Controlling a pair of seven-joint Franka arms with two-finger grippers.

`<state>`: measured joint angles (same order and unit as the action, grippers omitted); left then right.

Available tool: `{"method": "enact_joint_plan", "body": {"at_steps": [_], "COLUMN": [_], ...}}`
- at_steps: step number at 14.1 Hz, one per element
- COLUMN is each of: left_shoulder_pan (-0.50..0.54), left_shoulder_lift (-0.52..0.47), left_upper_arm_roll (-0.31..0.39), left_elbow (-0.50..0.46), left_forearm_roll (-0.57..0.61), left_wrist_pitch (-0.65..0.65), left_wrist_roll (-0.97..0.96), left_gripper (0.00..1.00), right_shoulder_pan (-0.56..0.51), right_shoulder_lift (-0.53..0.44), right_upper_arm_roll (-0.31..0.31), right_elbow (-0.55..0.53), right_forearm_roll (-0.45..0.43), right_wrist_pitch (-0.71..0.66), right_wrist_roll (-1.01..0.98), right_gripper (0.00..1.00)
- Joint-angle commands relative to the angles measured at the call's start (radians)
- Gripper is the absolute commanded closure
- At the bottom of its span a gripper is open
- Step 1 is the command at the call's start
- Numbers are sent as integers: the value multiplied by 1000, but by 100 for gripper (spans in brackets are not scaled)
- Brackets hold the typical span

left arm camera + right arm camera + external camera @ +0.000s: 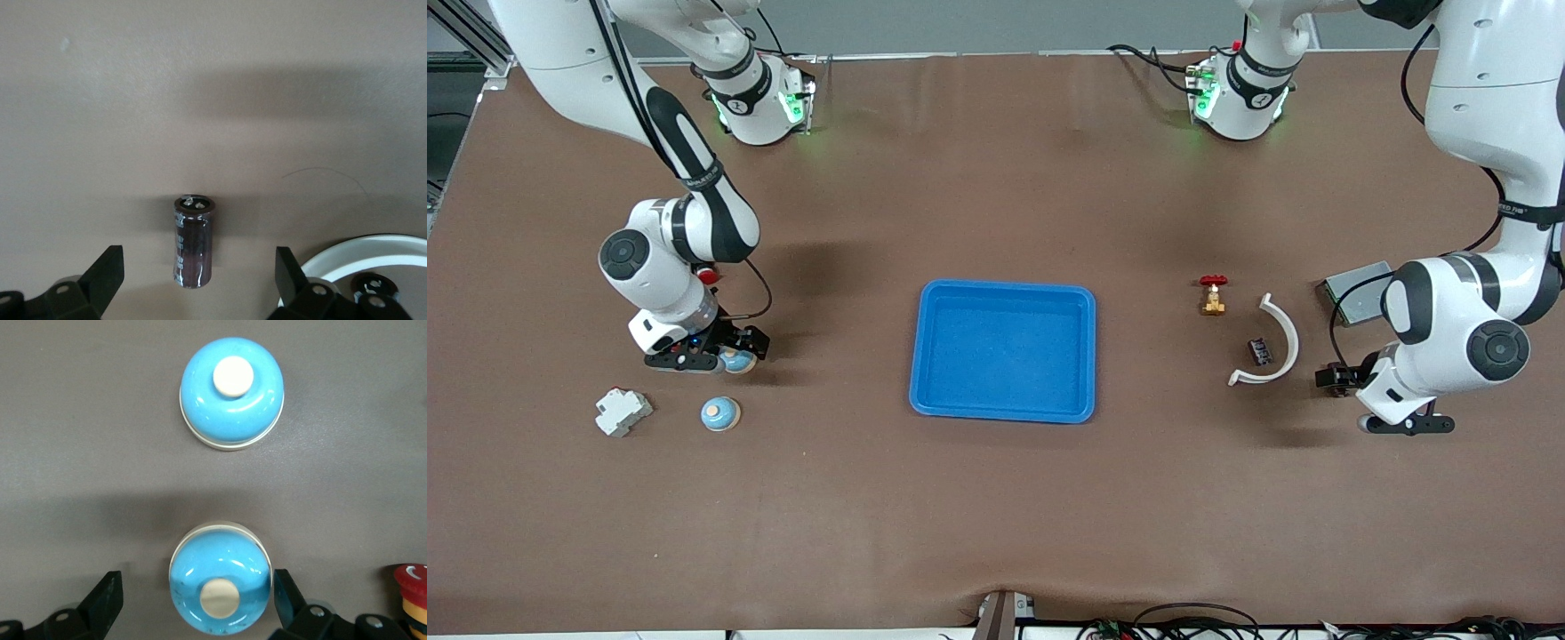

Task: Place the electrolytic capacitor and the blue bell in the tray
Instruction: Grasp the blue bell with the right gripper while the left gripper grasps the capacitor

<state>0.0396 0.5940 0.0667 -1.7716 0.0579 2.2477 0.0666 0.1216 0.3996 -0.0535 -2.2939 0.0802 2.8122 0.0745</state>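
Observation:
The bright-blue tray (pixel 1005 356) lies empty at the table's middle. My right gripper (pixel 704 360) is open and low around a blue bell (pixel 739 361); in the right wrist view the bell (pixel 220 583) sits between the fingers of the gripper (pixel 197 590), untouched. A second blue bell (pixel 719 413) (pixel 231 392) lies nearer the front camera. My left gripper (pixel 1403 424) is open and low; in the left wrist view a dark electrolytic capacitor (pixel 193 240) lies between the fingers of the gripper (pixel 197 270), apart from both. In the front view the gripper hides this capacitor.
A white breaker-like part (pixel 623 412) lies beside the second bell. A red button (pixel 413 587) stands close to the right gripper. A brass valve (pixel 1213 295), a white curved piece (pixel 1288 325) around a small dark part (pixel 1260 351), and a grey metal box (pixel 1356 292) lie toward the left arm's end.

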Motion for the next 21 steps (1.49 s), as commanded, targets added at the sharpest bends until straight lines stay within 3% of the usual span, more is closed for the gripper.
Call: {"method": "enact_joint_plan", "body": {"at_steps": [1, 2, 3, 5, 7, 9, 12, 14, 15, 16, 18, 21], "left_shoulder_pan": [8, 8, 8, 8, 14, 17, 17, 17, 17, 17, 17, 17], "left_shoulder_lift": [6, 12, 20, 27, 38, 41, 53, 55, 55, 55, 55, 55], "left_upper_arm_roll": [-7, -7, -7, -7, -7, -7, -7, -7, -7, -7, -8, -7], "left_elbow": [-8, -6, -6, -5, 0, 0, 1, 1, 1, 1, 3, 3], "left_forearm_roll": [19, 19, 19, 11, 5, 5, 5, 3, 3, 3, 3, -19], "left_wrist_pitch": [18, 18, 18, 18, 18, 20, 20, 20, 20, 20, 20, 20], "left_wrist_roll": [10, 9, 10, 9, 9, 10, 10, 5, 4, 4, -4, -7], "left_gripper": [0, 0, 0, 0, 0, 0, 0, 3, 20, 29, 37, 64], "right_shoulder_pan": [-3, -3, -6, -3, -3, 1, 19, 55, 91, 124, 180, 265], "right_shoulder_lift": [22, 28, 28, 31, 47, 51, 41, 24, 12, 1, -8, -8], "right_upper_arm_roll": [-3, -5, -5, -5, -5, -5, -3, -2, -2, -3, -2, -3], "right_elbow": [30, 33, 34, 33, 33, 33, 56, 99, 128, 157, 229, 318], "right_forearm_roll": [7, 7, 4, 4, 4, 4, 12, 13, 13, 13, 13, 12], "right_wrist_pitch": [3, 3, 3, 3, 10, 21, 3, -104, -175, -228, -346, -467], "right_wrist_roll": [10, 7, -1, -2, -2, 1, 13, 88, 153, 210, 321, 479], "right_gripper": [0, 0, 14, 55, 82, 100, 100, 100, 100, 100, 100, 100]}}
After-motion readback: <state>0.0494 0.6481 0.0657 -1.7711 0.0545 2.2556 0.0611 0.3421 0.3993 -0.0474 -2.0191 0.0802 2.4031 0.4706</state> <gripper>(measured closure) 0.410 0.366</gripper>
